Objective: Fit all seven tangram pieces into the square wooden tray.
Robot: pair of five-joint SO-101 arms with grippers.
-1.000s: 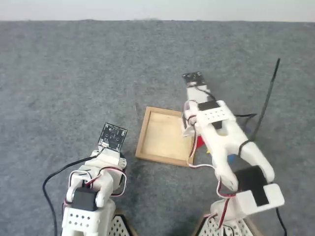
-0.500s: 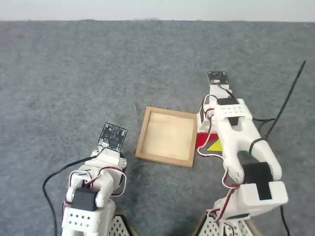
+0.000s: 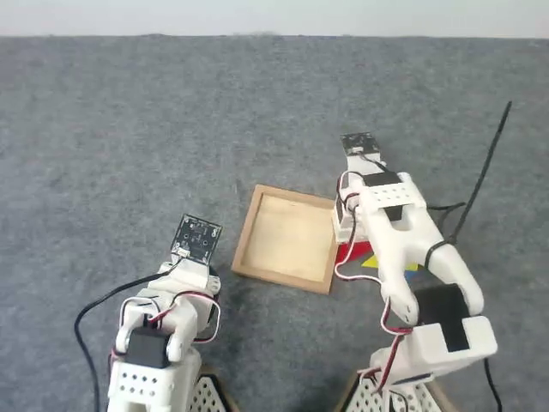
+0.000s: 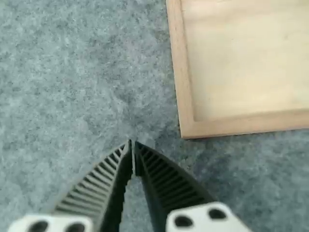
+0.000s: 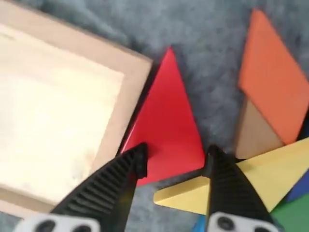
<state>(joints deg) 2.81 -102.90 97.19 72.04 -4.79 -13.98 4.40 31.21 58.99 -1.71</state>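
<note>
1. The high view is taken from above, behind the arm bases (image 3: 150,378), facing forward over the table (image 3: 129,112) to its far edge; everything is seen from well off.
2. The left wrist view is aimed down past the left gripper (image 4: 132,143), near the table; a wooden tray (image 4: 180,72) corner is shared with the high view.
3. The right wrist view is held nearer still; the wooden tray's edge and the red triangle (image 5: 166,130) are likewise shared.
</note>
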